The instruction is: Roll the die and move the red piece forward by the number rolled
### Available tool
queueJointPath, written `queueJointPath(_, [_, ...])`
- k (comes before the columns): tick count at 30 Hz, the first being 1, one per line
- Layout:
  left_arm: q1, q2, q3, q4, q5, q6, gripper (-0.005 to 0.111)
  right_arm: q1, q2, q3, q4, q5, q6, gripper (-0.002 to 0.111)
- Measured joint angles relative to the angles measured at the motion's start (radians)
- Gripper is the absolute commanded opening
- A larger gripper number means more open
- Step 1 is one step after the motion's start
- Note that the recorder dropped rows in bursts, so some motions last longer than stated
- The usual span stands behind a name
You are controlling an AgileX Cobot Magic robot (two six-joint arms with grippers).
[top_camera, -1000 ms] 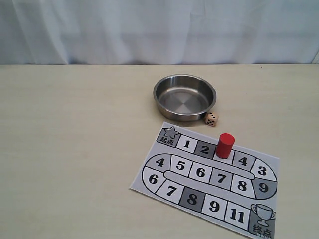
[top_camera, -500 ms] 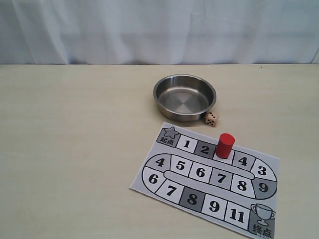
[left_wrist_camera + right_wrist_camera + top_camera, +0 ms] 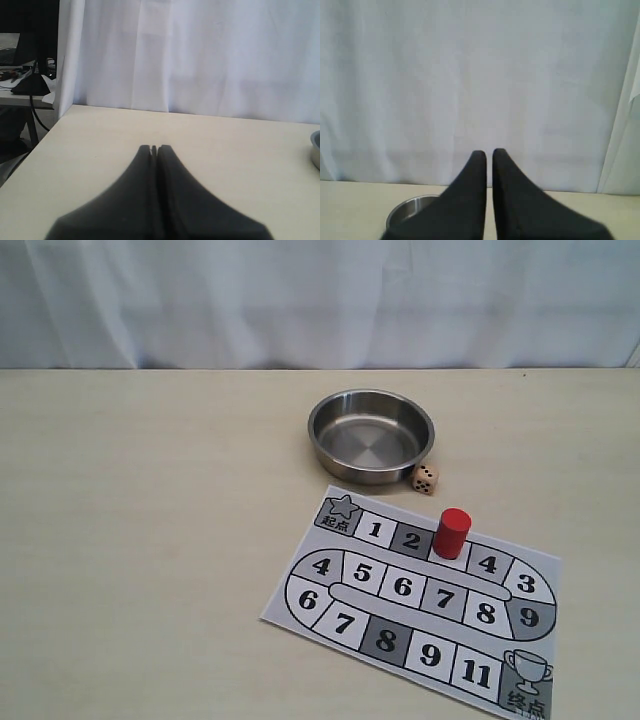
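Note:
The beige die (image 3: 424, 479) rests on the table against the near right side of a steel bowl (image 3: 318, 416), just beyond the far edge of the printed number board (image 3: 402, 586). The red piece (image 3: 452, 533) stands upright on the board's top row, on the square between 2 and 4. Neither gripper shows in the exterior view. In the left wrist view my left gripper (image 3: 154, 148) is shut and empty above bare table. My right gripper (image 3: 489, 152) has its fingers almost together with nothing between them, facing the curtain.
The bowl's rim (image 3: 315, 150) peeks in at the edge of the left wrist view, and the bowl (image 3: 407, 207) lies low in the right wrist view. A white curtain (image 3: 320, 300) backs the table. A cluttered side desk (image 3: 20, 75) stands beyond the table's left end.

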Motion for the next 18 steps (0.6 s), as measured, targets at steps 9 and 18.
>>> queueJointPath(9, [0.0, 0.0, 0.0, 0.0, 0.0, 0.0, 0.0, 0.0, -0.002, 0.109, -0.017, -0.117, -0.001, 0.004])
queueJointPath(18, [0.0, 0.0, 0.0, 0.0, 0.0, 0.0, 0.0, 0.0, -0.001, 0.401, -0.024, -0.371, -0.007, 0.004])
